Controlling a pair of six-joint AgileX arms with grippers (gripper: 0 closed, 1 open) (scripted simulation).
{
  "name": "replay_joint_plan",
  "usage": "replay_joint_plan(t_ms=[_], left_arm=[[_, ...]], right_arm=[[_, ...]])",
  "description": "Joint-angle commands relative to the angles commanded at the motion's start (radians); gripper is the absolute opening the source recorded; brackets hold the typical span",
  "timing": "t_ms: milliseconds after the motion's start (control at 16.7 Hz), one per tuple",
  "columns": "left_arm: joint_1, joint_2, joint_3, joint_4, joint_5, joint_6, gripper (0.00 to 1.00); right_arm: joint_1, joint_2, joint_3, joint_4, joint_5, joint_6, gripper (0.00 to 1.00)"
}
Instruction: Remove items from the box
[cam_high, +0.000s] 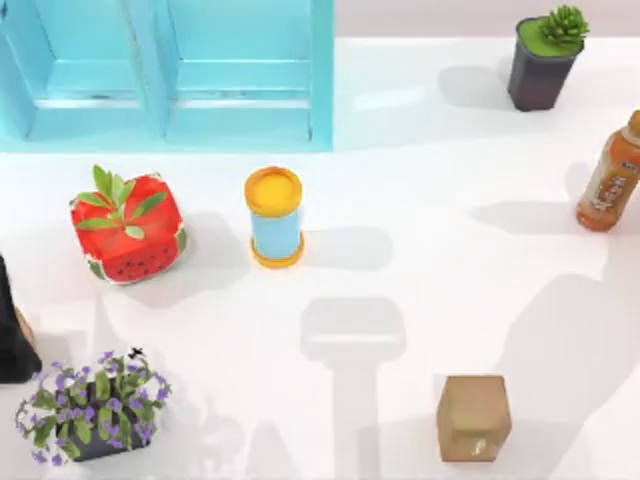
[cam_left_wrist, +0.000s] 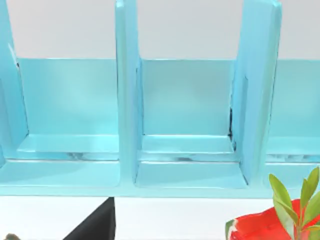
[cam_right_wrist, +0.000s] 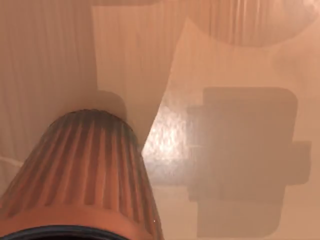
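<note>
Now the tan cube (cam_high: 473, 417) sits on the white table (cam_high: 420, 200) near the front, right of centre. Ribbed reddish-brown cup (cam_right_wrist: 80, 175) sits close under the right wrist cam, on a tan surface. Left wrist cam faces the blue rack (cam_left_wrist: 185, 125). Can't tell either gripper's state.

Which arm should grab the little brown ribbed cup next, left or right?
Probably the right: its wrist camera sits close to the cup. The left wrist camera faces the blue shelf and watermelon cube instead.
</note>
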Motion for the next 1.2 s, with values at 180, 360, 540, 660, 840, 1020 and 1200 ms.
replay_joint_plan(t_ms=[180, 360, 540, 660, 840, 1020, 1200], left_arm=[[0.000, 0.000, 0.000, 0.000, 0.000, 0.000, 1.00], [0.000, 0.000, 0.000, 0.000, 0.000, 0.000, 1.00], [0.000, 0.000, 0.000, 0.000, 0.000, 0.000, 1.00], [0.000, 0.000, 0.000, 0.000, 0.000, 0.000, 1.00], [0.000, 0.000, 0.000, 0.000, 0.000, 0.000, 1.00], [0.000, 0.000, 0.000, 0.000, 0.000, 0.000, 1.00], [0.000, 0.000, 0.000, 0.000, 0.000, 0.000, 1.00]], right_arm=[[0.000, 0.000, 0.000, 0.000, 0.000, 0.000, 0.40], [0.000, 0.000, 0.000, 0.000, 0.000, 0.000, 0.17], [0.000, 0.000, 0.000, 0.000, 0.000, 0.000, 0.00], [0.000, 0.000, 0.000, 0.000, 0.000, 0.000, 0.00], [0.000, 0.000, 0.000, 0.000, 0.000, 0.000, 0.00], [0.000, -0.001, 0.000, 0.000, 0.000, 0.001, 0.00], [0.001, -0.031, 0.036, -0.038, 0.016, 0.007, 0.00]])
